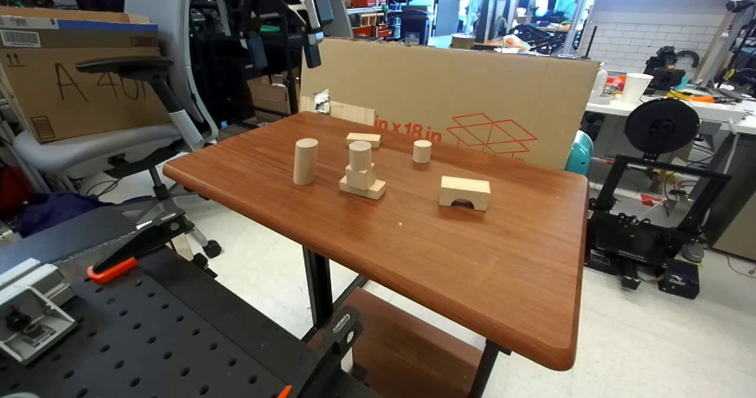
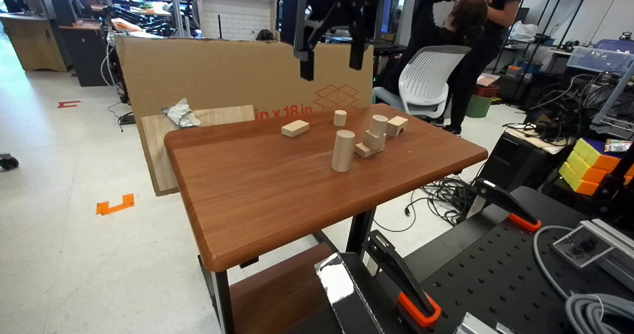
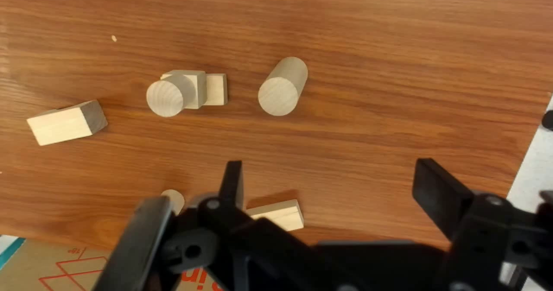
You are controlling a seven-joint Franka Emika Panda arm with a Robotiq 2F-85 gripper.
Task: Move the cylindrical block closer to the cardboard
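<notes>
The cylindrical block, a tall plain light-wood cylinder, stands upright on the table in both exterior views [image 1: 305, 163] [image 2: 343, 151]. It also shows in the wrist view [image 3: 283, 87], above the jaws in the picture. The cardboard [image 1: 425, 85] [image 2: 213, 71], a large brown sheet with red print, stands upright behind the table's far edge. A part of it shows at the lower left of the wrist view [image 3: 26, 269]. My gripper [image 1: 283, 54] [image 2: 332, 66] [image 3: 330, 178] is open and empty, high above the table and apart from every block.
On the brown table [image 1: 472, 268] stand a stacked wooden piece with a cylinder on top [image 1: 360, 173], a shorter cylinder [image 1: 422, 151], a flat block [image 1: 364, 139] and an arched bridge block [image 1: 464, 192]. A thin wooden board [image 2: 218, 114] leans by the cardboard.
</notes>
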